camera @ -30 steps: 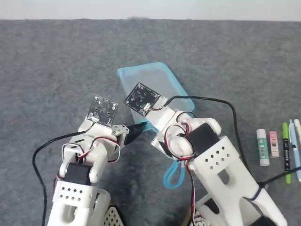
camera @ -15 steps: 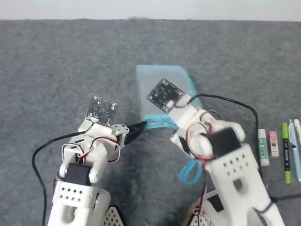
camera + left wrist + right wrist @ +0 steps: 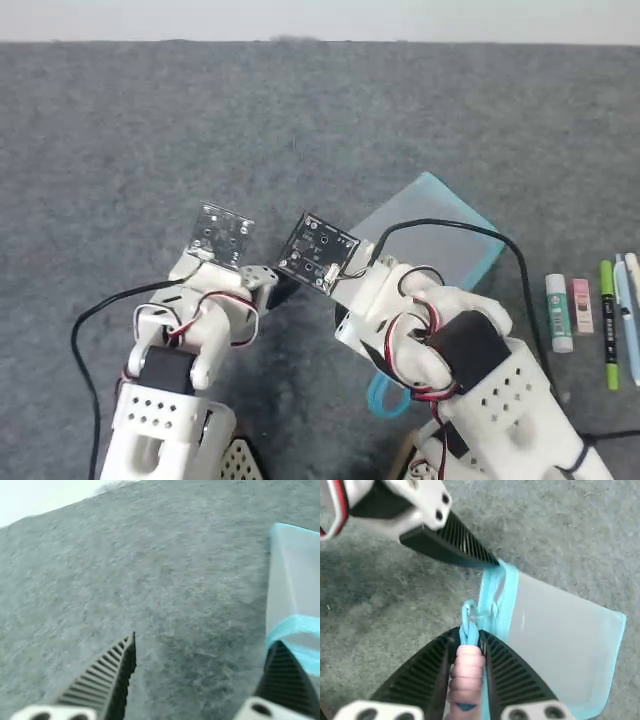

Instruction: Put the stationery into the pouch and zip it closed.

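right jaws clamp the pink zipper pull [image 3: 466, 672] at the pouch's [image 3: 560, 645] near end, its length running away; left jaws open beside that end.

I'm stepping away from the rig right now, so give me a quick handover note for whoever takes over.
Left gripper: open, one finger beside the zipper end of the pouch.
Right gripper: shut on the zipper pull.
Pouch: held up off the table, in front of the right arm.
Glue stick, eraser and pens: in a row to that arm's right, outside the pouch.
Done: nothing packed.
Left: load all the stationery, then zip the pouch shut.
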Robot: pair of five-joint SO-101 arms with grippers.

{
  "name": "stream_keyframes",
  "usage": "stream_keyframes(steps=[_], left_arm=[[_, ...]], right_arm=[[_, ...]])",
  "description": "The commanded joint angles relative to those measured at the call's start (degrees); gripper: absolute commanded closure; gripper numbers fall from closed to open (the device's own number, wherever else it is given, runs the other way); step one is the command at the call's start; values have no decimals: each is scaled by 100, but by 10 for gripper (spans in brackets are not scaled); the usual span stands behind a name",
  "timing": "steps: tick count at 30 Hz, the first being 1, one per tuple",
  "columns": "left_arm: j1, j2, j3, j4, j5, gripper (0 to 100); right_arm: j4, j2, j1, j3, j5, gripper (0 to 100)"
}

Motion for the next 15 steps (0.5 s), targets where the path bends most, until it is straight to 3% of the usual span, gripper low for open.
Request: stream_keyframes(steps=[1, 9, 15], left_arm=[[651, -105, -40, 141, 97, 618], [1354, -62, 4, -44, 299, 618], [1398, -62, 400, -1020, 299, 649]], right_arm=[[-92, -215, -66, -53, -97, 991], [-92, -268, -101, -53, -97, 991], [-75, -286, -338, 79, -62, 991]])
